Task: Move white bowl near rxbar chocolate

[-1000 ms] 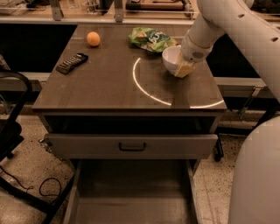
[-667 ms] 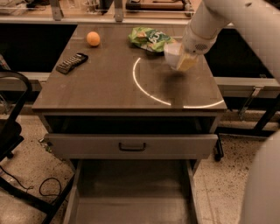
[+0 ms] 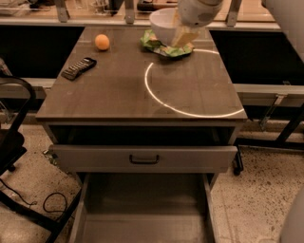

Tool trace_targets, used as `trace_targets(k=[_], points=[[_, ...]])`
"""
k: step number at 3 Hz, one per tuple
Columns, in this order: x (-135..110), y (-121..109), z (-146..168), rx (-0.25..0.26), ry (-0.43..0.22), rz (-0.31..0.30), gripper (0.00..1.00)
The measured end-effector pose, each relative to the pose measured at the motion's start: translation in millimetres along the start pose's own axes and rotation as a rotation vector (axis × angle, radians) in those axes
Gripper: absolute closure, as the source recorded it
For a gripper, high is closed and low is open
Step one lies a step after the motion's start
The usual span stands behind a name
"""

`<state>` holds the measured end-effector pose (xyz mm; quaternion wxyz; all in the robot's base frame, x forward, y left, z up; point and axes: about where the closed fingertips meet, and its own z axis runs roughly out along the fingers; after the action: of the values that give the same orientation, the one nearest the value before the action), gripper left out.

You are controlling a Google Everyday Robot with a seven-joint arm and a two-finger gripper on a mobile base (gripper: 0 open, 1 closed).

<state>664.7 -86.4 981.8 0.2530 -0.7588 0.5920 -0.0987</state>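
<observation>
The rxbar chocolate point(image 3: 78, 68) is a small, flat, dark bar. It has pale marks on its wrapper, but they are too small to read. The green bag point(image 3: 166, 48) has some print on it too, and that cannot be read either.

The white bowl point(image 3: 163, 24) is at the back of the brown table point(image 3: 118, 95). It is in front of the green bag and hides part of it. The gripper point(image 3: 184, 36) is at the right side of the bowl and touches it. Its yellowish fingers point(image 3: 186, 37) pinch the bowl's edge, so the gripper has the bowl in its grip. The white arm point(image 3: 198, 9) comes down from the top.

The bowl is round, plain, white and shiny.

The rxbar chocolate lies on the left side of the table, close to the left edge and well apart from the bowl. 1 round orange fruit point(image 3: 101, 42) sits at the back left, nearer to the bar than to the bowl. 1 thin ring of light point(image 3: 148, 90) shines on the tabletop. Under the tabletop is 1 drawer point(image 3: 144, 159) with a dark handle. A black chair point(image 3: 14, 142) stands at the left.
</observation>
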Motion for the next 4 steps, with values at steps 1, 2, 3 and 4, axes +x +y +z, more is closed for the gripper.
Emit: trace_targets(k=[1, 2, 3, 4], points=[[-59, -26, 2, 0.023, -0.102, -0.130, 1.00], [-108, -50, 31, 0.016, -0.184, -0.221, 1.00], [-139, -61, 73, -0.013, -0.226, -0.259, 1.00], [-157, -61, 120, -0.033, -0.233, -0.265, 1.00]])
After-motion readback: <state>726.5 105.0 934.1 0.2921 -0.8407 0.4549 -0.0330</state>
